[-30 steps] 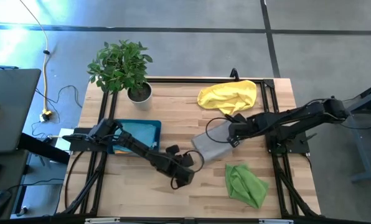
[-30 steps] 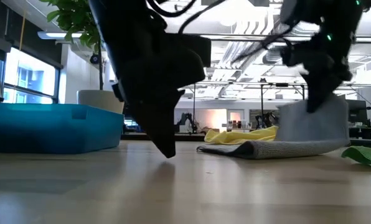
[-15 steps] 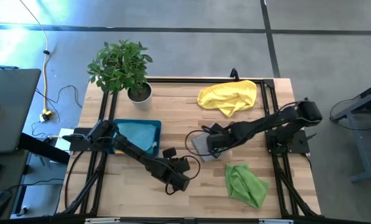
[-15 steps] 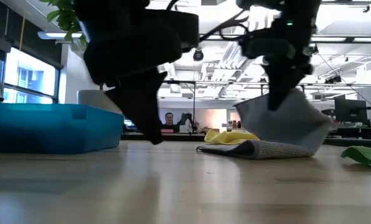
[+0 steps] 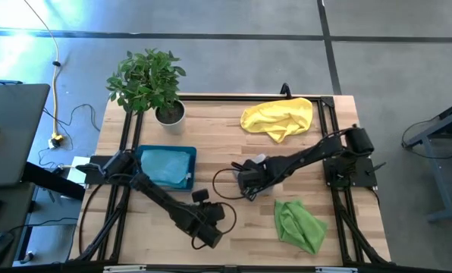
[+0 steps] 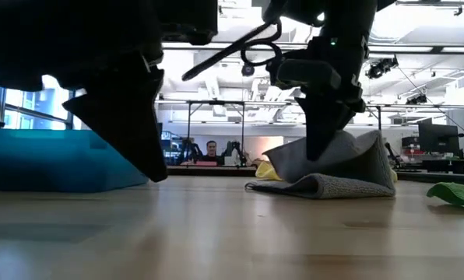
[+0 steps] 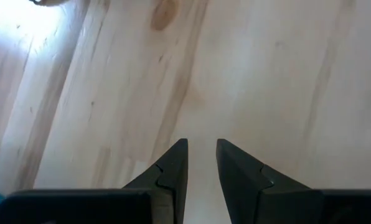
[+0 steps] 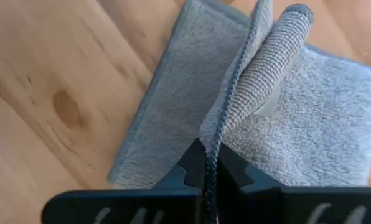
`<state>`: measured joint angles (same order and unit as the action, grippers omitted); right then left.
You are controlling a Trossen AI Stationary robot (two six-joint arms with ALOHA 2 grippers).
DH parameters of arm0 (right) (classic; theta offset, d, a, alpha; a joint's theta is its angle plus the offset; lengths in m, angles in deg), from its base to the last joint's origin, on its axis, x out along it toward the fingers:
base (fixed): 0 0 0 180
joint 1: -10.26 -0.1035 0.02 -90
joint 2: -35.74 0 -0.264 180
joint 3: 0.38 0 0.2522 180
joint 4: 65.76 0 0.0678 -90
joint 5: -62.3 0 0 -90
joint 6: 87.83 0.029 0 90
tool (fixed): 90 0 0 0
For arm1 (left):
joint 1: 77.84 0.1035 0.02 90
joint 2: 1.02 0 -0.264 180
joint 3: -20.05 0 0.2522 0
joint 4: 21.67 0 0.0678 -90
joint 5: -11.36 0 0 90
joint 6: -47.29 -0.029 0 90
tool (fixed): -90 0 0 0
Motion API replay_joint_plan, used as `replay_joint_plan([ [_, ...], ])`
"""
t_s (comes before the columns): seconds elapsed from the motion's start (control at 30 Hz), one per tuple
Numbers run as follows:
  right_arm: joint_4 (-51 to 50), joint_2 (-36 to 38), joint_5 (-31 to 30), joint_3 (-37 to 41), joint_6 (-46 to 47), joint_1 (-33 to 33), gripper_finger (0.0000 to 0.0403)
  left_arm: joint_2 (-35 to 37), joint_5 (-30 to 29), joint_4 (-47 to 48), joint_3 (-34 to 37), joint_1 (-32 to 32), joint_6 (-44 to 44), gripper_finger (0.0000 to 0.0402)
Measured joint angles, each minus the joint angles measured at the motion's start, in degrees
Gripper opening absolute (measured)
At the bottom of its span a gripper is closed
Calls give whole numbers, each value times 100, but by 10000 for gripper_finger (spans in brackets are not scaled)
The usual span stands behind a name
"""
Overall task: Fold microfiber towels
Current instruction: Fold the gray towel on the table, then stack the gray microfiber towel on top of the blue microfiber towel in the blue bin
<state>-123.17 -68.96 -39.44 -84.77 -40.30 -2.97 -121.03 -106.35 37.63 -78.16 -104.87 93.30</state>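
A grey towel (image 8: 335, 118) lies on the wooden table (image 5: 233, 136) at its middle, partly folded over itself. My right gripper (image 8: 209, 154) is shut on its raised edge and stands above it in the low view (image 6: 316, 154). My left gripper (image 7: 201, 144) hovers over bare wood near the table's front edge (image 5: 207, 236). Its fingers are a little apart and hold nothing. A yellow towel (image 5: 279, 117) lies crumpled at the far right, and a lime green towel (image 5: 298, 224) at the near right. A light blue towel (image 5: 167, 163) rests inside the teal tray (image 5: 144, 151). My right gripper pinches a hemmed edge of the grey towel (image 8: 220, 138) between its two fingers, seemingly two layers. The fingers come from above, slanting down. The held edge stands raised and arches over the rest of the towel (image 6: 325, 187), which lies flat on the table.
A potted plant (image 5: 154, 83) stands at the far left of the table. The teal tray sits on the left side beside the left arm. Bare wood lies between the tray and the grey towel and along the near edge.
My right gripper has carried the grey towel's held edge toward the table's left and a little down, so the towel folds over itself while its lower part stays on the table. My left gripper has drifted toward the near edge.
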Motion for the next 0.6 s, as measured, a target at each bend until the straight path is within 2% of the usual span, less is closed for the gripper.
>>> replay_joint_plan([
  [0.2,204,-31,43,0,-21,-153,2,0,-40,25,0,-13,36,74],
  [0.27,257,-31,41,0,-124,-188,15,0,-44,23,0,-8,38,74],
  [0.47,361,2,106,-2,-432,-231,108,-4,-51,18,0,-15,96,74],
  [0.6,-30,141,214,-222,-627,-242,155,-7,-50,14,0,-13,110,74],
])
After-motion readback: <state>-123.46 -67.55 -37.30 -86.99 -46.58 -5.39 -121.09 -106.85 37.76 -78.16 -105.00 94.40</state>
